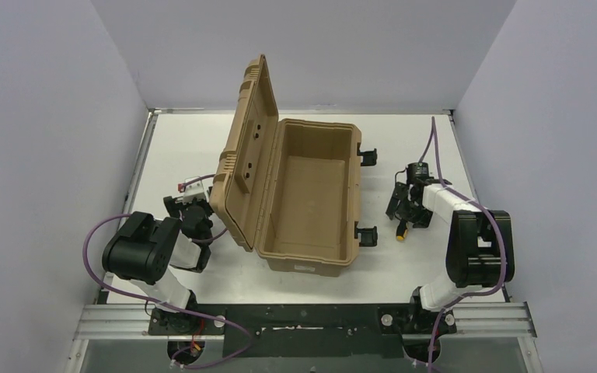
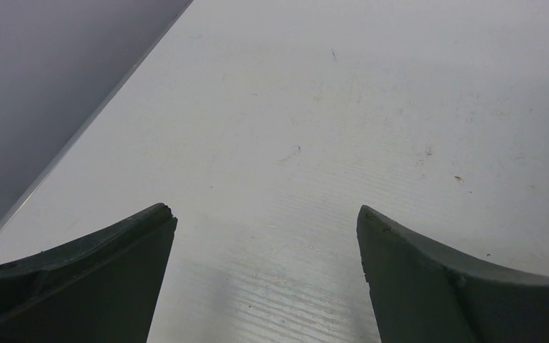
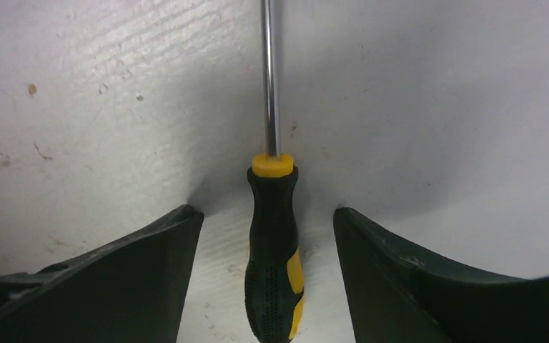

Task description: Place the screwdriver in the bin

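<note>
The screwdriver (image 3: 273, 243), black and yellow in the handle with a thin metal shaft, lies flat on the white table to the right of the bin. My right gripper (image 3: 268, 211) is lowered over it with a finger on each side of the handle; gaps show on both sides, so it is open and not touching. From above, the handle end (image 1: 401, 231) pokes out below the right gripper (image 1: 406, 211). The bin (image 1: 311, 194), a tan hard case, stands open in the middle with its lid upright on the left. My left gripper (image 2: 266, 214) is open over bare table.
Black latches (image 1: 368, 155) stick out from the bin's right side, close to the right arm. The raised lid (image 1: 242, 148) stands between the left arm (image 1: 151, 252) and the bin's cavity. White walls enclose the table on three sides.
</note>
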`<action>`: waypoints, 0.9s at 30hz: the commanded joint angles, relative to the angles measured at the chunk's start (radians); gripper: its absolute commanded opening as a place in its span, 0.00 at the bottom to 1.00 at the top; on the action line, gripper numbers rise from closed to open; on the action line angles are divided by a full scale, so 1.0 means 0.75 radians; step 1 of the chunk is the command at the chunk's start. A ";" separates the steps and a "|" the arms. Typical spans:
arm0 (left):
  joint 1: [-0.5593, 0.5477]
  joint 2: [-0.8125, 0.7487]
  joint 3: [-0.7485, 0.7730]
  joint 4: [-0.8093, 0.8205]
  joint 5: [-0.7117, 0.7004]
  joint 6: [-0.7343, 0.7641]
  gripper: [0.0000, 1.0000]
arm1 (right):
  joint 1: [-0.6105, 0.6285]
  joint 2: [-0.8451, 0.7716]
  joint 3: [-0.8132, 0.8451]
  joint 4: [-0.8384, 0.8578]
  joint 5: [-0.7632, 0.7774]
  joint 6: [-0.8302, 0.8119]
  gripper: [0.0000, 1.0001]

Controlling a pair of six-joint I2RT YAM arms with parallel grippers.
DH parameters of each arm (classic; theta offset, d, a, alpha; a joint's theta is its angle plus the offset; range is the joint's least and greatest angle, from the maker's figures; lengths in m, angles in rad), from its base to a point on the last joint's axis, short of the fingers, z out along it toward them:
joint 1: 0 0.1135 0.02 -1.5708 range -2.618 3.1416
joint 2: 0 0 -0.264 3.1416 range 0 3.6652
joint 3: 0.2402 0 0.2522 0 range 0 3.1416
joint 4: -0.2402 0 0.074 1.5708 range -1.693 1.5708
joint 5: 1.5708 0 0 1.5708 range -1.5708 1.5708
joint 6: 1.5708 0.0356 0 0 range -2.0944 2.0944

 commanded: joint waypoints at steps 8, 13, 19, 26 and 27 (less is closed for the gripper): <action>-0.006 0.001 0.003 0.070 -0.015 0.002 0.97 | 0.002 -0.038 0.136 -0.097 -0.006 -0.009 0.00; -0.004 0.012 0.002 0.094 -0.021 0.016 0.97 | 0.015 -0.176 0.537 -0.313 0.055 0.028 0.00; -0.008 0.015 0.002 0.104 -0.025 0.020 0.97 | 0.367 -0.151 1.081 -0.402 0.240 0.075 0.00; -0.009 0.009 0.001 0.090 -0.025 0.014 0.97 | 0.789 0.039 1.119 -0.343 0.259 0.140 0.00; -0.008 0.008 0.001 0.091 -0.025 0.014 0.97 | 0.820 0.064 1.089 -0.333 0.239 0.154 0.00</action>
